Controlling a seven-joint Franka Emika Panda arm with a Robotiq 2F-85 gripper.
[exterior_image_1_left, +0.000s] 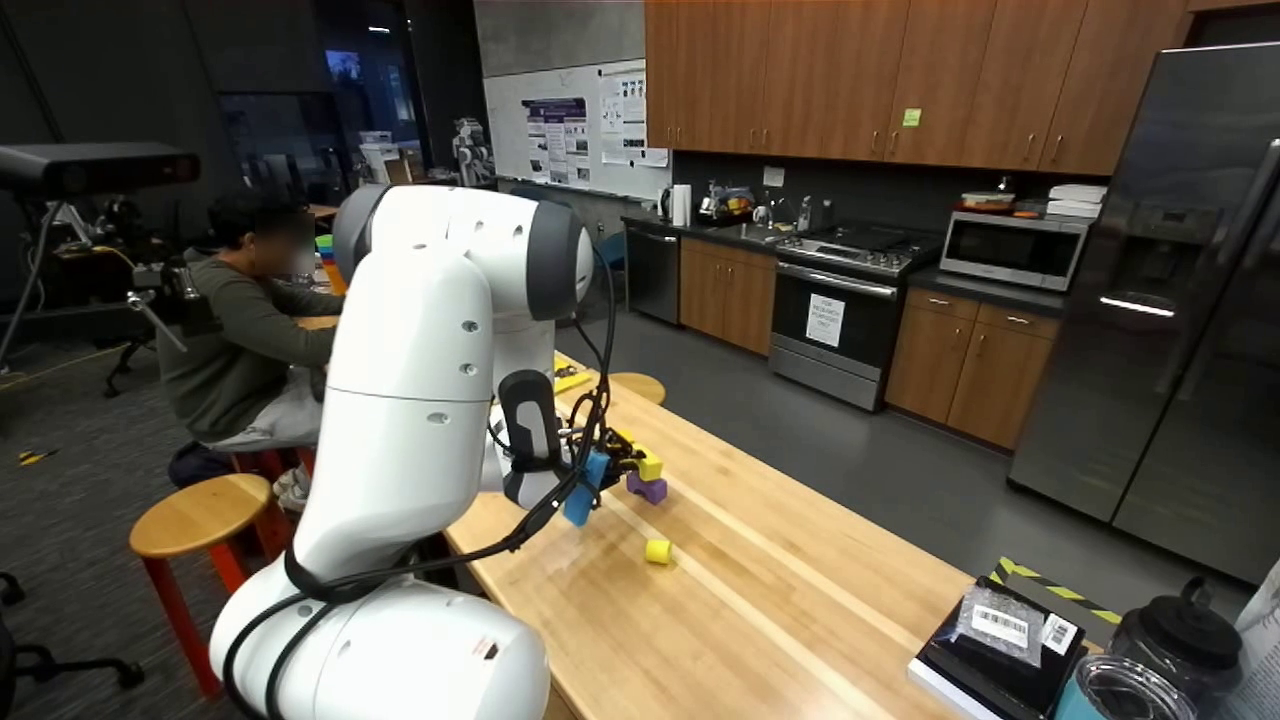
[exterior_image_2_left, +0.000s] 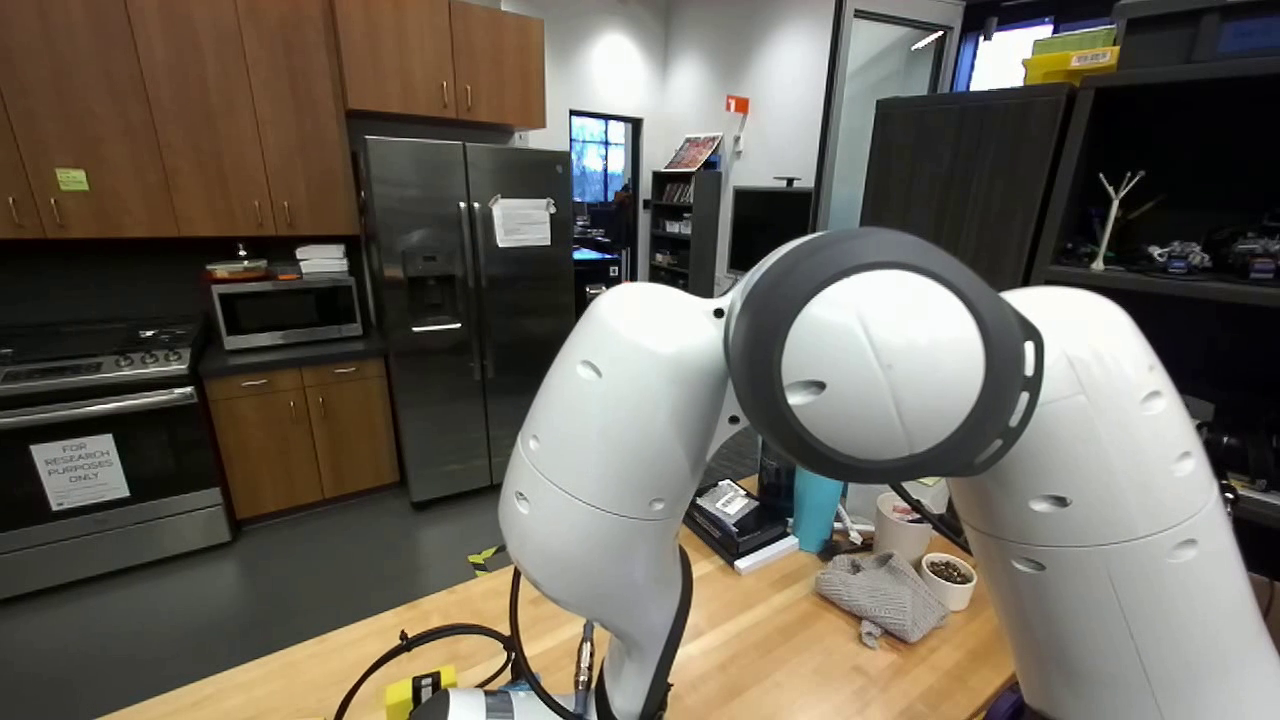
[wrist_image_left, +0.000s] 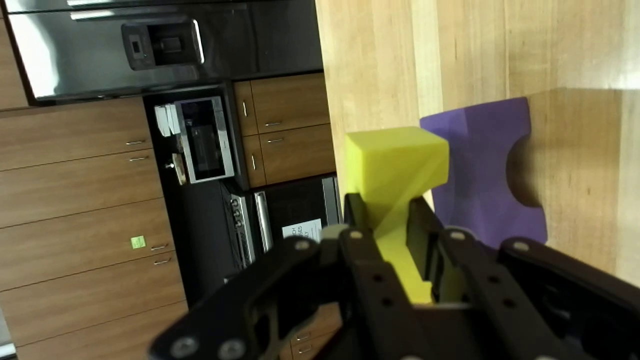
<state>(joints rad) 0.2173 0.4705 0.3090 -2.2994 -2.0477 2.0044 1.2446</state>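
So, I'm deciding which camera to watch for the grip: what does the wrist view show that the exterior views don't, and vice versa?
Wrist view only: both fingers of the gripper, clearly set against opposite sides of the yellow block.

Exterior views only: the white arm, the yellow cylinder on the table, the seated person and the gray cloth.

Shared: the yellow block and purple block, seen also in an exterior view; the table, refrigerator and microwave, seen also in both exterior views.

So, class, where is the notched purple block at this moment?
In the wrist view, the purple block sits on the wooden tabletop, right of the picture's centre and just right of the yellow block that the tool grips.
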